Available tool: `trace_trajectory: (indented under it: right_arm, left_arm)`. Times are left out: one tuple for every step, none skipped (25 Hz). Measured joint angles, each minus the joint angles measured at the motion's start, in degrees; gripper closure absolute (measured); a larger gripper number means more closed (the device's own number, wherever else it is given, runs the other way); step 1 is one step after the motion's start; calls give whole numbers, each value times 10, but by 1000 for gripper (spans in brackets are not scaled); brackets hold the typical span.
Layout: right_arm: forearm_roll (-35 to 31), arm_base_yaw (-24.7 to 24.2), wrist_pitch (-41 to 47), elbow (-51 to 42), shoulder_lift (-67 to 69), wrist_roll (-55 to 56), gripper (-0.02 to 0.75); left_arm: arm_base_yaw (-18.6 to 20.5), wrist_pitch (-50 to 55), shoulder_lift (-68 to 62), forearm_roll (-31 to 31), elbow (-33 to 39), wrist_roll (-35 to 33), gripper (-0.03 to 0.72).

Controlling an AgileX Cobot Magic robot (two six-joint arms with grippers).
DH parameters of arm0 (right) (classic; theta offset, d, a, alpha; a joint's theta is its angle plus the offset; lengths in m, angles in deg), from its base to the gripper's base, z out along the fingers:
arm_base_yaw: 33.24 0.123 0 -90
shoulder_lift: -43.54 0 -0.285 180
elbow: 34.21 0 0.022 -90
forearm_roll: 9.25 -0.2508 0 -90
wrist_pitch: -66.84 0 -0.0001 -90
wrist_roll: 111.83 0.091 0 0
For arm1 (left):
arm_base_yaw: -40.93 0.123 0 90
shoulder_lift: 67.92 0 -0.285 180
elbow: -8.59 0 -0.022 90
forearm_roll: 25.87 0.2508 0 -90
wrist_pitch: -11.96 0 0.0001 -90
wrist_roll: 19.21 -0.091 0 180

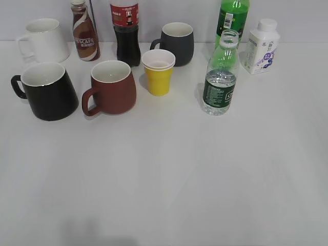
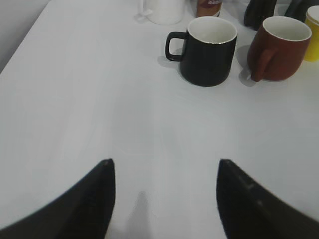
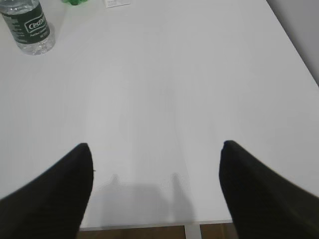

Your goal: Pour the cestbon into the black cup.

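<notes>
The cestbon (image 1: 220, 74), a clear uncapped bottle with a dark green label, stands upright right of centre; its lower part shows top left in the right wrist view (image 3: 29, 27). The black cup (image 1: 46, 90), glossy with a white inside, stands at the left, handle to the left, and also shows in the left wrist view (image 2: 207, 50). My left gripper (image 2: 164, 167) is open and empty, well short of the cup. My right gripper (image 3: 155, 149) is open and empty over the table's near edge, far from the bottle. Neither gripper shows in the exterior view.
A reddish-brown mug (image 1: 111, 86) stands right of the black cup, then stacked yellow cups (image 1: 158, 72). Behind are a white mug (image 1: 43, 40), a Nescafe bottle (image 1: 84, 32), a cola bottle (image 1: 126, 32), a dark grey mug (image 1: 177, 43), a green soda bottle (image 1: 233, 16) and a white milk bottle (image 1: 262, 46).
</notes>
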Motion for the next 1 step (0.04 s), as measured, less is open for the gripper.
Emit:
trace_trajectory:
  right_arm:
    - [0, 0, 0, 0, 0, 0, 145]
  left_arm:
    - [0, 0, 0, 0, 0, 0, 213]
